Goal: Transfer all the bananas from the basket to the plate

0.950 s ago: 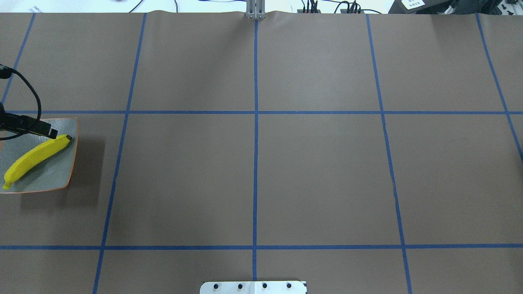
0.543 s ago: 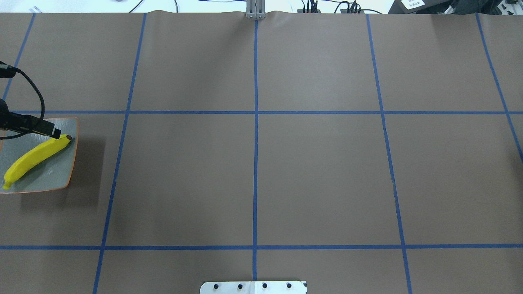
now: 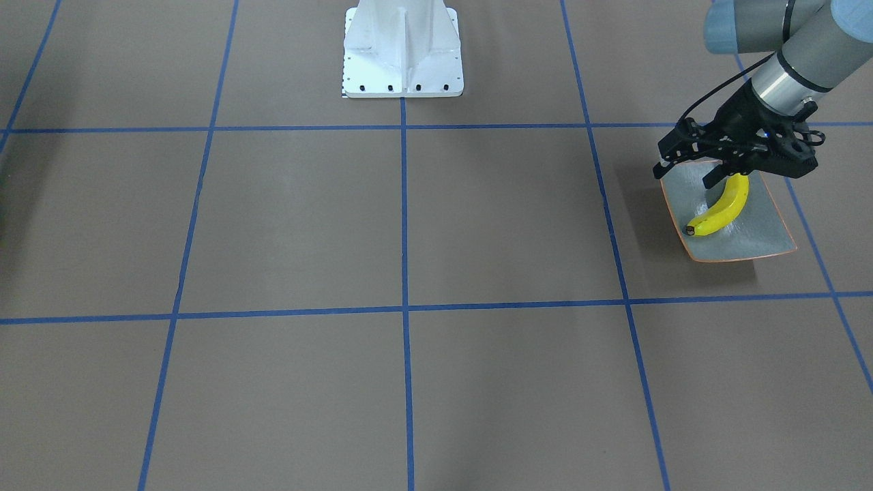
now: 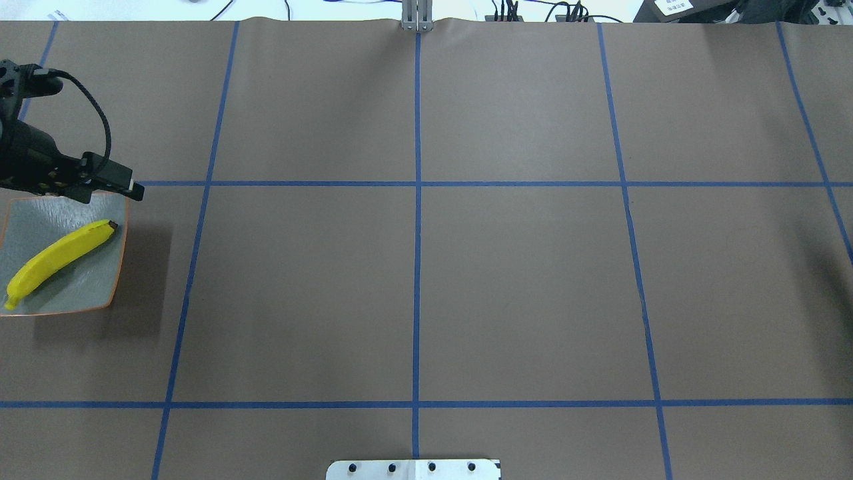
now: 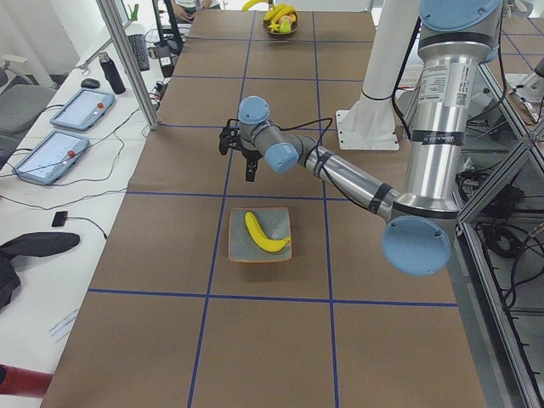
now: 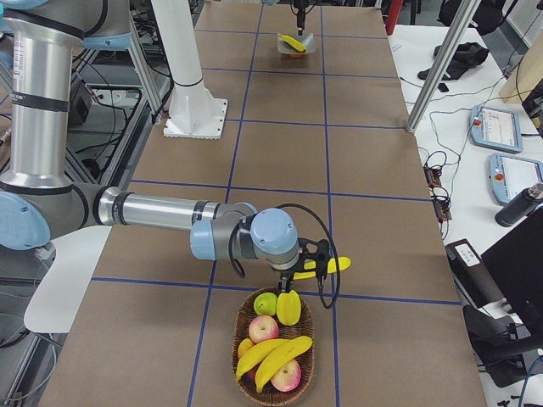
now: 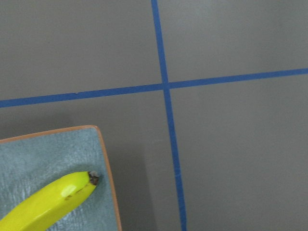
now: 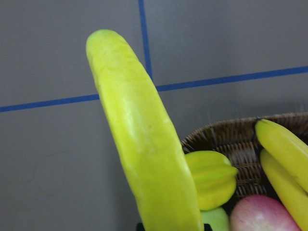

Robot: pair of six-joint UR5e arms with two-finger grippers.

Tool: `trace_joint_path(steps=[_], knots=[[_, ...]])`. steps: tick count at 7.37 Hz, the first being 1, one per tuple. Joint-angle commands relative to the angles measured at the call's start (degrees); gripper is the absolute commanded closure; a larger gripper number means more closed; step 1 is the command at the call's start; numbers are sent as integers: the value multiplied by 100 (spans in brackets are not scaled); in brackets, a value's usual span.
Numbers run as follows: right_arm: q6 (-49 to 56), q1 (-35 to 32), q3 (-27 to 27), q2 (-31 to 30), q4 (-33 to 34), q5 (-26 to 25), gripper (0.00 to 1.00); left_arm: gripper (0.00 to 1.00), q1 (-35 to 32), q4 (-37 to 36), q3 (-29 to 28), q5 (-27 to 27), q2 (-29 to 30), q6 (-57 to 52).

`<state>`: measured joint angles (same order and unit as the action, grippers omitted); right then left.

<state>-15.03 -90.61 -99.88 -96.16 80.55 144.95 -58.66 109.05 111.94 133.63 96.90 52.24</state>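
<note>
While the left claw [image 3: 686, 177] hangs apart, empty, at the far edge of the plate [image 3: 764, 240], one banana [image 3: 724, 206] lies on it; rightward, beside the basket [image 8: 231, 135], another banana [image 8: 144, 144] juts from the right claw [image 6: 305, 264] — grip hidden, cannot tell — likely light, stiff, glossy, best pinched mid-length

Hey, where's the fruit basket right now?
In the exterior right view, the basket sits at the table's near end, on the robot's right, just below the right gripper and a banana.
</note>
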Motion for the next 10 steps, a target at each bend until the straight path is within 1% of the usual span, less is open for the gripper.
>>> trace_joint_path(steps=[1, 2, 4, 5, 6, 7, 8, 9, 10], knots=[[-1636, 927, -505, 726, 5, 401, 100, 0, 3, 3, -137, 207, 704, 1073], [-2313, 1245, -515, 1191, -4, 655, 100, 0, 12, 11, -260, 216, 1029, 1460], [-3500, 2332, -506, 2227, -48, 615, 100, 0, 73, 20, -515, 225, 1741, 2330], [-4246, 2929, -489, 2816, -48, 309, 100, 0, 230, 20, -559, 225, 2014, 2735], [-4680, 3405, -524, 3222, -48, -33, 100, 0, 336, 38, -638, 225, 2313, 3095], [-5102, 3706, -524, 3452, -65, -202, 100, 0, 459, 47, -735, 216, 2629, 3421], [-5402, 3978, -533, 3646, -74, -473, 100, 0, 660, 73, -1101, 190, 3180, 3798], [-5649, 4077, -559, 3744, -92, -511, 100, 0, 863, 99, -1592, 146, 3786, 4098], [-6025, 4139, -611, 3788, -136, -520, 100, 0, 1047, 212, -1884, 50, 4106, 4275]])
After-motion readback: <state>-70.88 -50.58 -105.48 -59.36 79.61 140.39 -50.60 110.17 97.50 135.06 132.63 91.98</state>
